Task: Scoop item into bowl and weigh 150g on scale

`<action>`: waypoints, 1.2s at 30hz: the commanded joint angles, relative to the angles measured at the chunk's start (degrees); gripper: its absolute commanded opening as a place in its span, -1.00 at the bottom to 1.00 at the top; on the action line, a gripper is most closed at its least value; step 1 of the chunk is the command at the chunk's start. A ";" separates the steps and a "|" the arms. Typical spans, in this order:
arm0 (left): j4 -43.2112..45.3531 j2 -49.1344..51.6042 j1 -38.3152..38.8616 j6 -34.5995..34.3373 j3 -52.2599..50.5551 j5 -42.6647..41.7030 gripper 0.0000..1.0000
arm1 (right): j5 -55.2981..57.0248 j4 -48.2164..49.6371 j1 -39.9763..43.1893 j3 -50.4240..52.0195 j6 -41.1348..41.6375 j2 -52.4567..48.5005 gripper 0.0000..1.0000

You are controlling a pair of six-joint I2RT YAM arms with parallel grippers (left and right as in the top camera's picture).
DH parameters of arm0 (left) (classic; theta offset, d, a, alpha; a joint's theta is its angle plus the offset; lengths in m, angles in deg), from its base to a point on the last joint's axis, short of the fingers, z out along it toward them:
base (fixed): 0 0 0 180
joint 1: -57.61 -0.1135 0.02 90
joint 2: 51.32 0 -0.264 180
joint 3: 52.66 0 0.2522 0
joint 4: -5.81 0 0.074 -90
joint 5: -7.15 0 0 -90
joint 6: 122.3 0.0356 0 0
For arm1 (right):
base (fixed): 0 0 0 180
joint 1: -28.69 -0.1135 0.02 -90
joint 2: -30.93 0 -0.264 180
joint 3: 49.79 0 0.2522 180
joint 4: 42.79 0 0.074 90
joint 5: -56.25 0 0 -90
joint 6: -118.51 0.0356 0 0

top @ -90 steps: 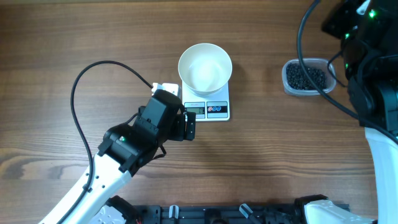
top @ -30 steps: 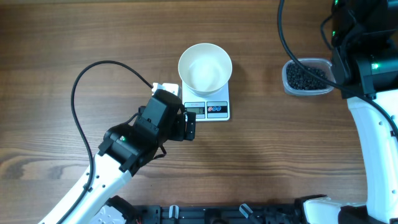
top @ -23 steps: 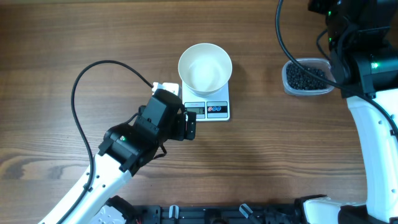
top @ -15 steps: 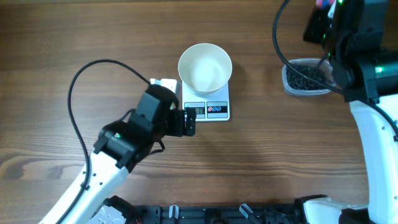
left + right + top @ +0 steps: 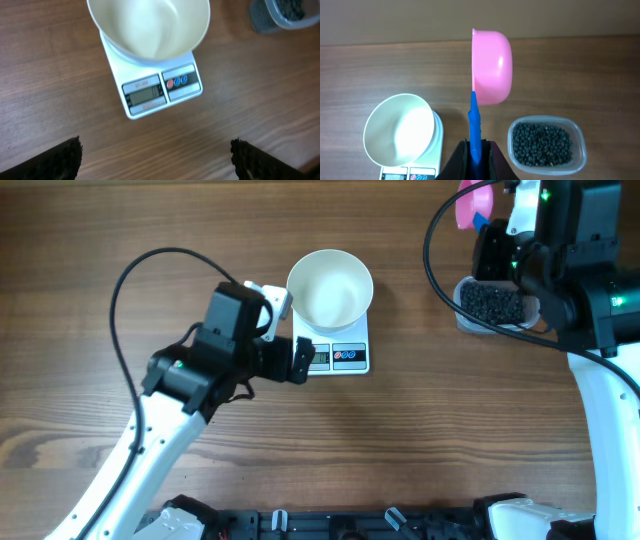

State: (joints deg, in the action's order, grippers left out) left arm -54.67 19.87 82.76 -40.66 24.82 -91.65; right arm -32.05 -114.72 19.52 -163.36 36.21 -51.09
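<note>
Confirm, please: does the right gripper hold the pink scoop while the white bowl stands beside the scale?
No: the white bowl stands on the scale, per the left wrist view; the right gripper does hold the pink scoop.

The bowl [image 5: 330, 288] & scale [image 5: 358, 348] are showing white, scoop [image 5: 492, 67] pink w/ blue handle, beads [image 5: 541, 144] black, table [image 5: 400, 450] brown w/ wood grain.

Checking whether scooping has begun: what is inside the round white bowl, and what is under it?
The round white bowl is empty, bare white inside. Under it sits the flat white rectangular kitchen scale; the bowl hides most of its weighing top, so anything between them cannot be seen.
</note>
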 commanded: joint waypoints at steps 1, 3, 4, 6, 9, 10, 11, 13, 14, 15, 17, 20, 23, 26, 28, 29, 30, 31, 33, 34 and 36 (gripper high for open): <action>1.75 1.05 3.15 -7.56 0.90 9.31 1.00 | -0.96 1.16 1.57 -0.63 -0.87 0.92 -0.91; 2.43 1.03 5.84 -8.59 0.90 15.50 1.00 | -1.25 1.14 4.52 -0.63 -0.90 0.87 -0.92; 2.82 1.03 7.15 -8.48 0.90 17.64 1.00 | -2.62 1.11 6.38 -0.63 -0.90 0.87 -0.91; 2.82 1.03 8.20 -8.39 0.90 18.40 1.00 | -8.52 0.90 9.81 -0.63 -1.81 0.87 -0.91; 2.91 1.03 8.20 -8.17 0.90 17.94 1.00 | -10.62 0.61 11.91 -0.63 -1.95 0.87 -0.91; 3.32 1.03 8.20 -5.31 0.90 15.69 1.00 | -10.62 0.46 12.00 -0.63 -2.36 0.87 -0.91; 4.39 1.03 8.20 -2.08 0.90 12.04 1.00 | -10.62 0.28 12.00 -0.63 -2.91 0.87 -0.91; 5.20 1.03 8.33 -2.05 0.90 11.93 1.00 | -10.60 0.26 12.00 -0.63 -3.10 0.87 -0.91; 5.27 1.05 8.41 -2.10 0.90 12.31 1.00 | -10.62 0.26 12.00 -0.63 -3.08 0.87 -0.91; 5.27 1.05 8.41 -2.19 0.90 12.26 1.00 | -10.60 0.24 12.00 -0.63 -3.10 0.87 -0.91; 5.18 1.05 8.52 -2.60 0.90 12.24 1.00 | -10.60 0.24 12.00 -0.63 -3.06 0.87 -0.91; 5.16 1.05 10.82 -4.57 0.90 12.28 1.00 | -10.60 0.28 12.00 -0.63 -3.08 0.87 -0.91; 5.14 1.05 11.98 -7.19 0.90 14.45 1.00 | -10.58 0.31 12.00 -0.63 -3.10 0.87 -0.91; 4.26 1.05 11.98 -7.21 0.90 15.13 1.00 | -10.60 0.26 12.00 -0.63 -3.06 0.87 -0.91; 3.69 1.05 11.98 -7.82 0.90 15.58 1.00 | -10.60 0.20 12.00 -0.63 -3.06 0.87 -0.91; 3.50 1.05 11.98 -8.70 0.90 16.28 1.00 | -10.60 0.04 12.00 -0.63 -3.06 0.87 -0.91; 3.37 1.05 11.98 -8.85 0.90 16.83 1.00 | -10.60 -0.31 12.00 -0.63 -3.06 0.87 -0.91; 3.37 1.09 11.98 -8.83 0.90 17.29 1.00 | -10.60 -0.79 12.00 -0.63 -3.08 0.87 -0.91; 3.43 1.14 11.98 -8.81 0.90 17.49 1.00 | -10.60 -1.38 12.00 -0.63 -3.08 0.87 -0.91; 3.41 1.14 11.98 -8.81 0.90 17.46 1.00 | -10.60 -1.60 12.00 -0.63 -3.06 0.87 -0.91; 3.23 1.14 11.98 -8.81 0.90 17.46 1.00 | -10.60 -2.08 12.00 -0.63 -3.06 0.87 -0.91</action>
State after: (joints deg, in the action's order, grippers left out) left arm -51.26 20.90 94.60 -48.57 24.82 -75.17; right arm -41.67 -116.41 31.44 -163.36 34.20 -51.09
